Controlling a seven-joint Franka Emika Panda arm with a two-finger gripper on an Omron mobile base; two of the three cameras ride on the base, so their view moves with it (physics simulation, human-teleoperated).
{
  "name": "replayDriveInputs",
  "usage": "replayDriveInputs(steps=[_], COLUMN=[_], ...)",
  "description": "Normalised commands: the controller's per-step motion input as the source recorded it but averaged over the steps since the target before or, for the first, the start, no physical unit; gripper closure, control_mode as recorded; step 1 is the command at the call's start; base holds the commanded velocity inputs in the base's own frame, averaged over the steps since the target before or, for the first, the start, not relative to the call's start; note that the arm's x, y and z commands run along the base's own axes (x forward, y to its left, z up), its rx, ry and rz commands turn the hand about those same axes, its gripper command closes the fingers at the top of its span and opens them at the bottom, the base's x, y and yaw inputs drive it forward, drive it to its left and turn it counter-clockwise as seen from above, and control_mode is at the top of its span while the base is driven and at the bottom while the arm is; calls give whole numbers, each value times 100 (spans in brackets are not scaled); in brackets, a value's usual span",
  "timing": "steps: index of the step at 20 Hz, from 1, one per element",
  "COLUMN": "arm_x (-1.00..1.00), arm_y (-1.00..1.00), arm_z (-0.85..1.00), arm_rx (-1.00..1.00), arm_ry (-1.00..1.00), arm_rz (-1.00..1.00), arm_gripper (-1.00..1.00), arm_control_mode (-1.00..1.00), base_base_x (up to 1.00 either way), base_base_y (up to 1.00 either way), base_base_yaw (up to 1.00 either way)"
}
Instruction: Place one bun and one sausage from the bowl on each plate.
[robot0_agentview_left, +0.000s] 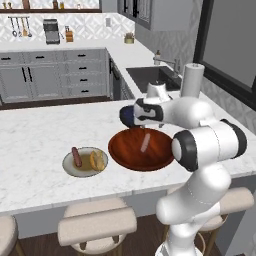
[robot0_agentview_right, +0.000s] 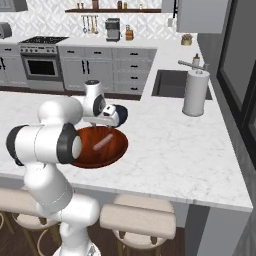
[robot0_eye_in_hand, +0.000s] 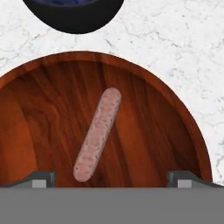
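The wide reddish-brown bowl (robot0_agentview_left: 141, 148) (robot0_agentview_right: 100, 147) (robot0_eye_in_hand: 39, 113) sits on the marble island with one pinkish sausage (robot0_eye_in_hand: 97, 134) (robot0_agentview_left: 144, 142) (robot0_agentview_right: 102, 142) lying in it. My gripper (robot0_eye_in_hand: 111, 179) hovers open just above the bowl, its fingertips (robot0_eye_in_hand: 43, 178) either side of the sausage's near end and clear of it. Left of the bowl, the beige plate (robot0_agentview_left: 70, 167) holds a sausage (robot0_agentview_left: 76, 156) and a bun (robot0_agentview_left: 97, 160). Behind the bowl is the blue plate (robot0_eye_in_hand: 74, 17) (robot0_agentview_left: 126, 116) (robot0_agentview_right: 120, 115), dark on the outside and mostly hidden by my hand.
A paper towel roll (robot0_agentview_right: 195, 94) and the sink (robot0_agentview_right: 172, 82) lie to the right on the counter. Padded stools (robot0_agentview_left: 97, 225) line the island's near edge. Bare marble (robot0_agentview_left: 35, 145) stretches left of the beige plate.
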Motion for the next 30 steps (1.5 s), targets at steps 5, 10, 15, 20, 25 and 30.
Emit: replayDriveInputs(steps=[5,10,15,20,25,30], arm_x=[-2,0,0,15,17,12], arm_y=[1,0,1,8,11,1], arm_z=[-56,-42,-32,-27,-17,-19], arm_rx=[0,0,1,3,2,0], arm_ry=[0,0,-1,0,0,0], arm_rz=[-4,-12,-12,-12,-9,-4], arm_gripper=[-100,-100,-100,-100,-100,-100], arm_control_mode=[-100,-100,-100,-100,-100,-100], base_base_x=[0,0,0,0,0,0], base_base_y=[0,0,0,0,0,0], base_base_yaw=[0,0,0,0,0,0])
